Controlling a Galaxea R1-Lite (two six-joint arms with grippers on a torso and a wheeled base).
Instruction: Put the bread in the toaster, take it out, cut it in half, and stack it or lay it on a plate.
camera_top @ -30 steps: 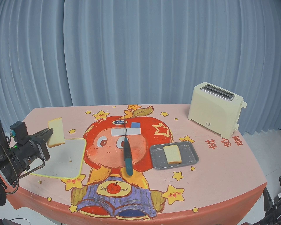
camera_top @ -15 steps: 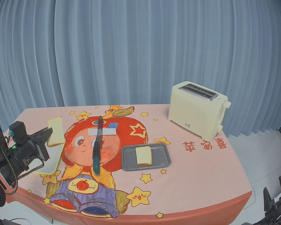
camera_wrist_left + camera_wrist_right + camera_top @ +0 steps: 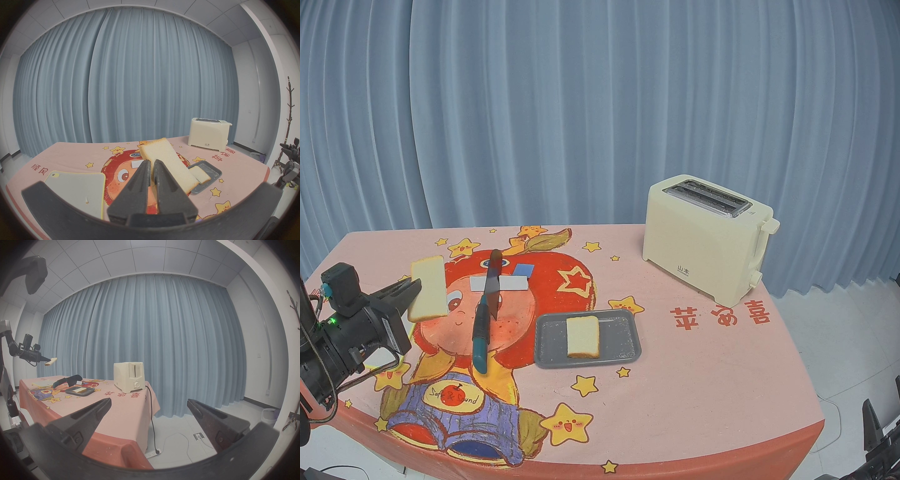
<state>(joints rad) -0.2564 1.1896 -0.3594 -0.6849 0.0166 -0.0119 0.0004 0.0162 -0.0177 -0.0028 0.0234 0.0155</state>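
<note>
Ahead of the left tool (image 3: 414,290), clenched on a bread slice (image 3: 431,299), sat a knife (image 3: 481,320), tray (image 3: 619,342) and toaster (image 3: 706,240). The right tool (image 3: 149,402) gaped beside the pink worktop (image 3: 706,375), with a blue curtain (image 3: 600,112) behind.

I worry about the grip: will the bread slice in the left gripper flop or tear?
The bread slice is probably light and fairly stiff: it juts from the left gripper unsupported without drooping. Likely soft and crushable, as the jaws pinch only one edge.

Staged test room, full blue curtain (image 3: 550,112), tiled office ceiling (image 3: 140,255), cartoon tablecloth (image 3: 706,375)
</note>
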